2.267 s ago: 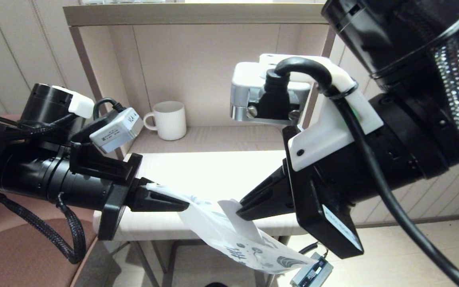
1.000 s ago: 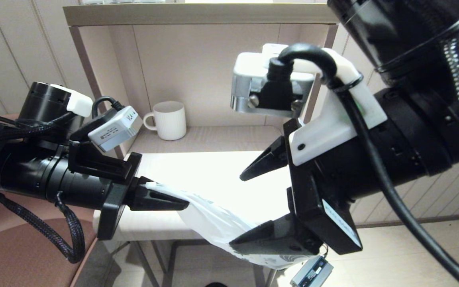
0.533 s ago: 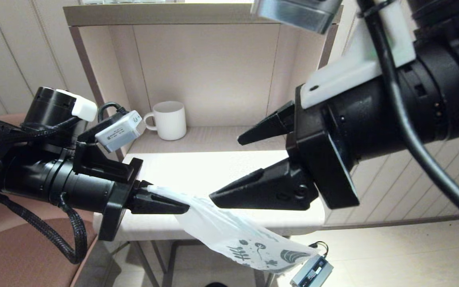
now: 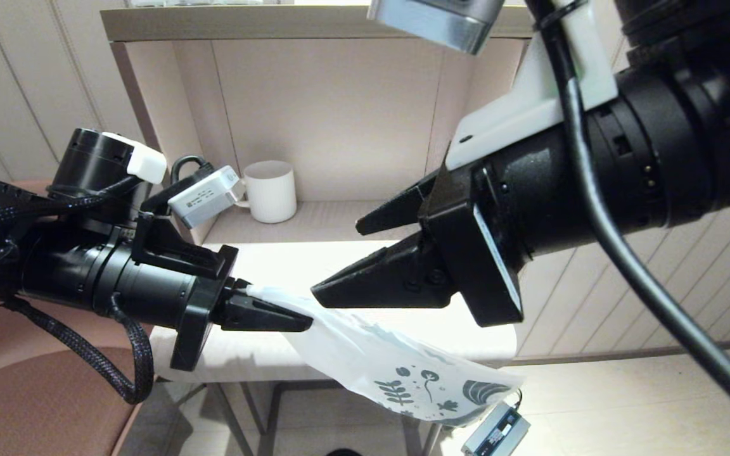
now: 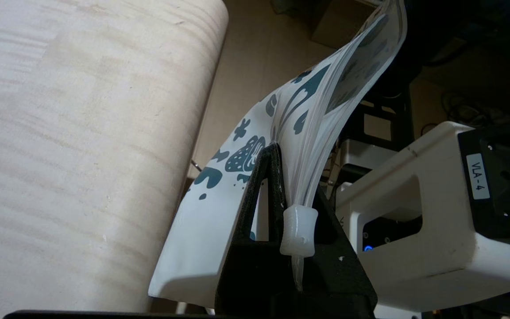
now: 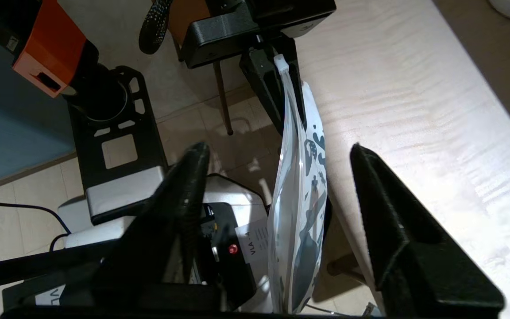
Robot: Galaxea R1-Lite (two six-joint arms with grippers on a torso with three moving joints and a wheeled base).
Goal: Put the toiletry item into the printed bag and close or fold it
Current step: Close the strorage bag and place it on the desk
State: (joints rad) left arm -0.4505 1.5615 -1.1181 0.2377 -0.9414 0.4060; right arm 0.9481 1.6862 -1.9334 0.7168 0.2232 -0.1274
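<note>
The printed bag (image 4: 397, 370) hangs off the table's front edge, its teal leaf prints at the low end. My left gripper (image 4: 298, 324) is shut on its upper corner, beside the white slider (image 5: 299, 230) of its top edge. The pouch (image 5: 219, 195) curves away past the left fingers. My right gripper (image 4: 336, 259) is open and hovers just above the bag, touching nothing. In the right wrist view the bag (image 6: 297, 212) shows edge-on between the two spread fingers (image 6: 193, 177). The comb does not show on its own; it is hidden.
A white ribbed mug (image 4: 271, 190) stands at the back of the shelf nook. The pale wooden table (image 4: 352, 266) lies under both arms. My own base and a small module (image 4: 495, 434) are on the floor below the bag.
The right gripper let go of the white piece sticking out of the bag, opened, dipped beside the bag, then rose above it. That piece no longer sticks out. The left arm shifted slightly.
</note>
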